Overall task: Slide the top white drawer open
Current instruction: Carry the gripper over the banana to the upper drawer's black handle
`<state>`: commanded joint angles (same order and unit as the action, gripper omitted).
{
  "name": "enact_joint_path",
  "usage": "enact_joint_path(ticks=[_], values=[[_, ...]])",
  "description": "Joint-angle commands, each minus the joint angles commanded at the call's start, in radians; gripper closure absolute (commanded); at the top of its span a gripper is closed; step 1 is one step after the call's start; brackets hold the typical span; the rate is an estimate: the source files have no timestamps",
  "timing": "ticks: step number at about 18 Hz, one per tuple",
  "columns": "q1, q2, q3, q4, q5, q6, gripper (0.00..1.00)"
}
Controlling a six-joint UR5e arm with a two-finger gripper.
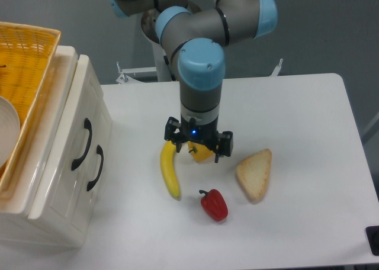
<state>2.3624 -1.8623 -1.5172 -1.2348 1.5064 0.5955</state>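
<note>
End effector [198, 148], fingers spread wide, hangs over the yellow pepper [203, 154], well apart from the shut top white drawer [71, 141].

single fixed camera, high in front, angled down toward the table [308, 104] and arm base [172, 51]

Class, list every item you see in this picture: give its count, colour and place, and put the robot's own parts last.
Cabinet: one, cream-white, left edge of table.
Top white drawer: one, black handle, shut.
Lower drawer: one, cream-white, black handle, shut.
Wicker basket: one, yellow, on top of cabinet.
White dish: one, partly seen in basket.
Banana: one, yellow, table centre.
Yellow pepper: one, beside banana, mostly behind tool.
Red pepper: one, front of centre.
Bread slice: one, tan, right of peppers.
Table: one, white.
Arm: one, grey with blue joints.
Tool: one, black, above banana and yellow pepper, open.
</note>
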Motion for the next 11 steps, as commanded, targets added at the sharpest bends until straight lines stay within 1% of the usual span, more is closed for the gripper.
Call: enact_joint_path(ticks=[2,5,7,8,9,11], values=[[-0.014,0.000,0.002,-0.002,-0.017,-0.068,0.00],[-0.048,0.008,0.003,-0.005,-0.020,-0.088,0.00],[-0.064,0.015,0.006,-0.008,-0.028,-0.158,0.00],[-0.074,0.024,0.006,-0.009,-0.041,-0.170,0.00],[-0.081,0.025,0.005,-0.021,-0.061,-0.174,0.00],[-0.087,0.028,0.005,-0.078,-0.089,-0.196,0.00]])
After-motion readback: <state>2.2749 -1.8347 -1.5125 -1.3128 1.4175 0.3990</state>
